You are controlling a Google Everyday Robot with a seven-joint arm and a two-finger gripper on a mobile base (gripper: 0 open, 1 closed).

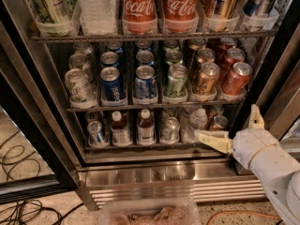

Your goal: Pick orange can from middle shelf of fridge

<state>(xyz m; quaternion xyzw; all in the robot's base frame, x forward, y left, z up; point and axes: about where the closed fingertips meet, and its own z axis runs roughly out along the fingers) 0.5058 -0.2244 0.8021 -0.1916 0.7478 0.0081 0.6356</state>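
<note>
End effector (226, 121): pale fingers spread wide, nothing held, low at the right before the open fridge (164, 177), level with the bottom rack. One finger pointing left toward the small bottles (146, 125), the other pointing up beside the door frame. Orange can (206, 78): above and slightly left of the end effector, well apart from it, upright at the front of its lane on the middle shelf (140, 107). Just right of it, directly above the end effector, a red can (236, 78); just left, a green can (176, 80). Further up and left, Coca-Cola cans (138, 6). Below and left, by the lower edge, a clear container (150, 212).
</note>
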